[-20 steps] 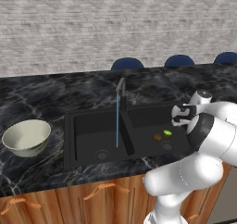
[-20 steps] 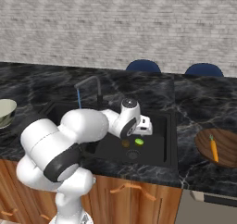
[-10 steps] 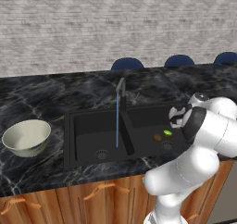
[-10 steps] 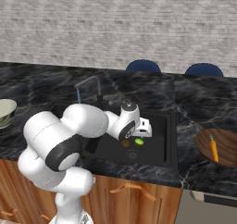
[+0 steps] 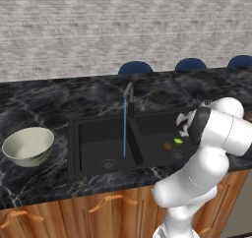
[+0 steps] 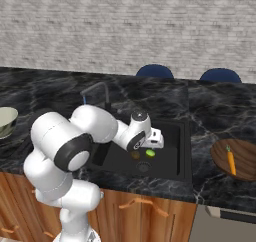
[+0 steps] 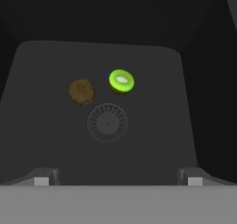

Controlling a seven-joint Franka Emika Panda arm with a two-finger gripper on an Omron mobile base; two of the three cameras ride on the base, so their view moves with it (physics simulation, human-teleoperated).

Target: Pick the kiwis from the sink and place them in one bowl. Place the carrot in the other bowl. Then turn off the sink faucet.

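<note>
Above the right basin of the sink [image 5: 74, 148] hangs the hand [image 7: 118, 179], fingers spread wide and empty. Both kiwis [image 7: 121, 81] lie by the drain (green at one o'clock, brown at eleven). Carrot [image 6: 231, 160] lies in the brown bowl [image 6: 250, 171].

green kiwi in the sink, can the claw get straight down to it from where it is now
Probably yes. The open claw hangs over the basin, and the green kiwi lies bare on the floor, apart from the brown kiwi and beside the drain.
</note>
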